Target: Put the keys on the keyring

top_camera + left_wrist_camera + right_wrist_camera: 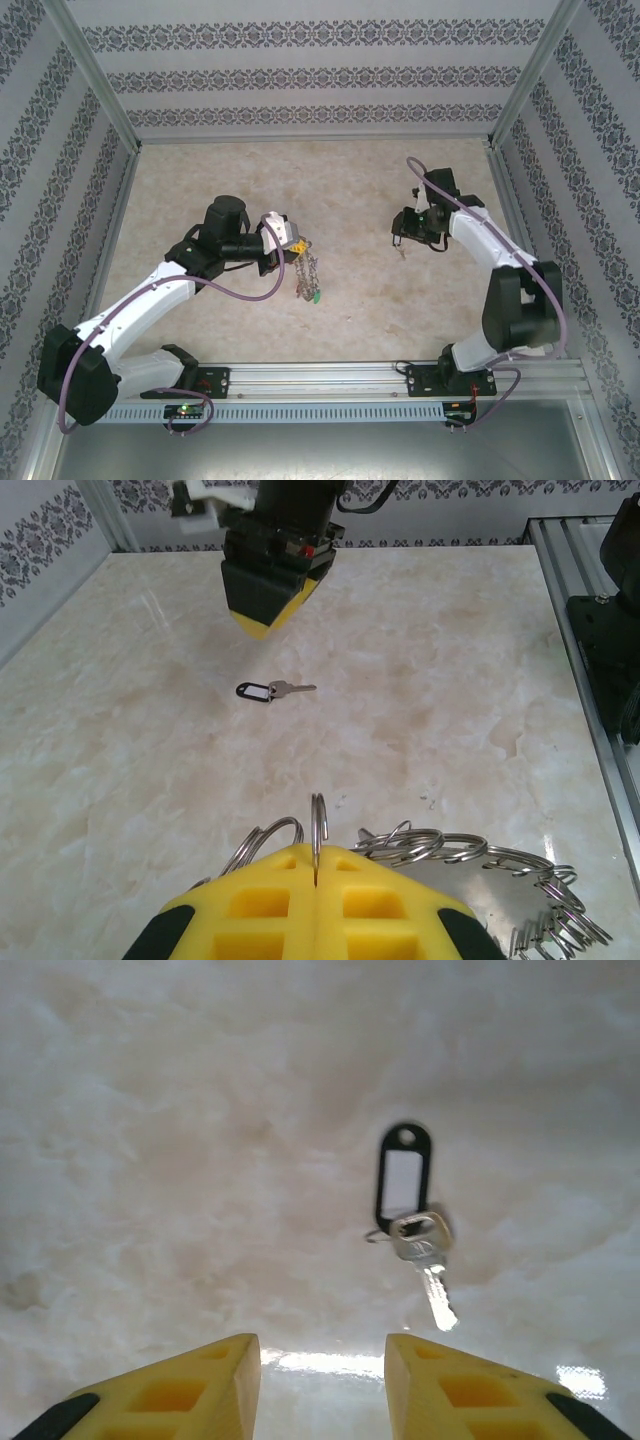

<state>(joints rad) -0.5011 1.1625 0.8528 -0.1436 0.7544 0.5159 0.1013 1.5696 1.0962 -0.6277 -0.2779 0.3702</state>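
We see the left gripper clamped shut on one wire loop of the keyring, with the ring dangling from it. Further right, a silver key with a black tag lies flat on the table. The right gripper hangs just above the key, jaws apart and empty.

A key lies flat on the table. Its tag is at the far end and its blade points back toward the right gripper, which hangs just short of it, jaws apart. Well apart to the left, the left gripper pinches one loop of the keyring, which hangs from it.
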